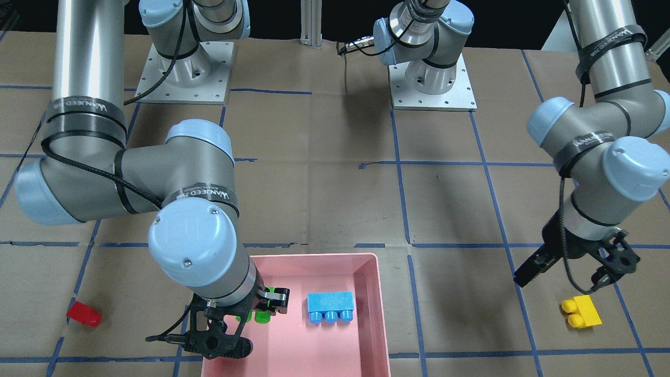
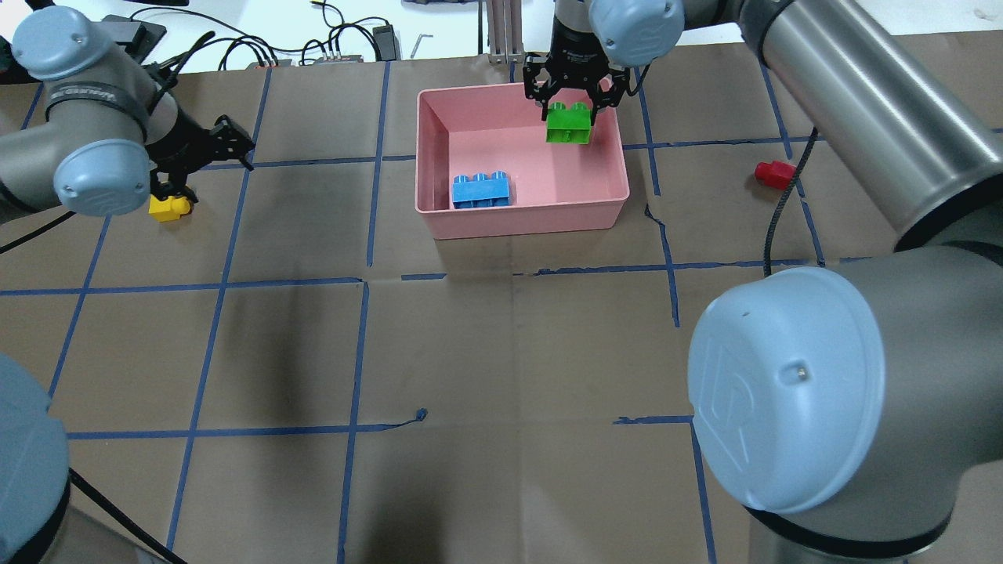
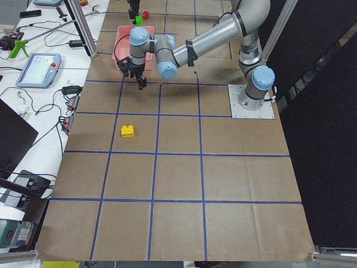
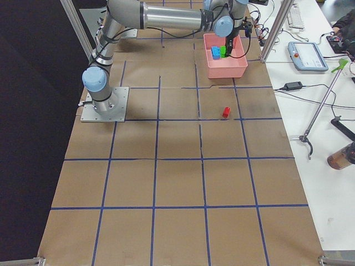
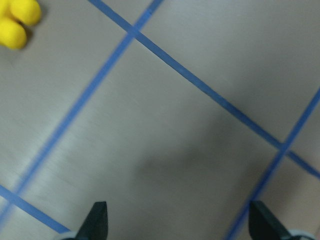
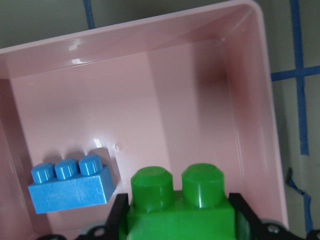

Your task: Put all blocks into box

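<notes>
My right gripper (image 2: 570, 116) is shut on the green two-stud block (image 2: 570, 125) and holds it over the far part of the pink box (image 2: 525, 219). The right wrist view shows the green block (image 6: 180, 200) between the fingers, with the box floor (image 6: 150, 100) below. The light blue three-stud block (image 2: 480, 190) lies inside the box. The yellow block (image 2: 168, 207) lies on the table at the left. My left gripper (image 2: 223, 145) is open and empty, hanging just beside it. The red block (image 2: 774, 174) lies on the table right of the box.
The table is brown paper with a grid of blue tape lines. Both arm bases (image 1: 432, 78) stand on metal plates at the robot's side. A metal post (image 2: 501, 31) stands just behind the box. Cables and devices lie beyond the far table edge.
</notes>
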Available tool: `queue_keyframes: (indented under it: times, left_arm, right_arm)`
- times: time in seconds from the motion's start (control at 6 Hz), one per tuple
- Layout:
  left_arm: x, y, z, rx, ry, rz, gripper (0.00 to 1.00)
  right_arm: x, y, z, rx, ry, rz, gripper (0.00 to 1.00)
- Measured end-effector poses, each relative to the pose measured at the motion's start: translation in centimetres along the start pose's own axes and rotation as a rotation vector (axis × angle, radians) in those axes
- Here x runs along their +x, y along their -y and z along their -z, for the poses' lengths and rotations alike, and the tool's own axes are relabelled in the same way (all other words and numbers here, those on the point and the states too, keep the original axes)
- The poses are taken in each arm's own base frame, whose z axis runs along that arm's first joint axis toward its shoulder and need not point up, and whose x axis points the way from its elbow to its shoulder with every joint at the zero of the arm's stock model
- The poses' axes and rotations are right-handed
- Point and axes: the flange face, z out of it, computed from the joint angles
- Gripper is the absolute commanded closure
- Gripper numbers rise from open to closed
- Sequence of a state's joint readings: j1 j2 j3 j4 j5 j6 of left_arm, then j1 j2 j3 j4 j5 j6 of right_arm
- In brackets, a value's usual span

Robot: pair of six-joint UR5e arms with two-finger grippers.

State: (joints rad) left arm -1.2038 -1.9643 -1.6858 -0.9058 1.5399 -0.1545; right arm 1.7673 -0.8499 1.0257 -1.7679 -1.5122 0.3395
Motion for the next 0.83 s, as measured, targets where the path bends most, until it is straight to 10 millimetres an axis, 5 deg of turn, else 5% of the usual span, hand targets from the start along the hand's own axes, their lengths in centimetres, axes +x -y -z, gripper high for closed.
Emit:
queue_keyframes:
  times: [0.33,0.5,0.83]
  left_arm:
    - [-7.7,3.7,-3.0,-0.005,0.017,-0.213,0.01]
    - [-10.3,5.6,-4.4,0.024,0.026,-0.304,0.01]
    - [-11.8,8.4,-6.7,0.047,0.035,-0.424,0.01]
  right_arm:
    - [-0.6,0.7,-3.3,0.002,-0.001,0.015,0.00]
    - [-0.5,0.7,-3.3,0.004,-0.002,0.018,0.00]
    - [1.0,1.2,-1.1,0.025,0.003,0.009,0.00]
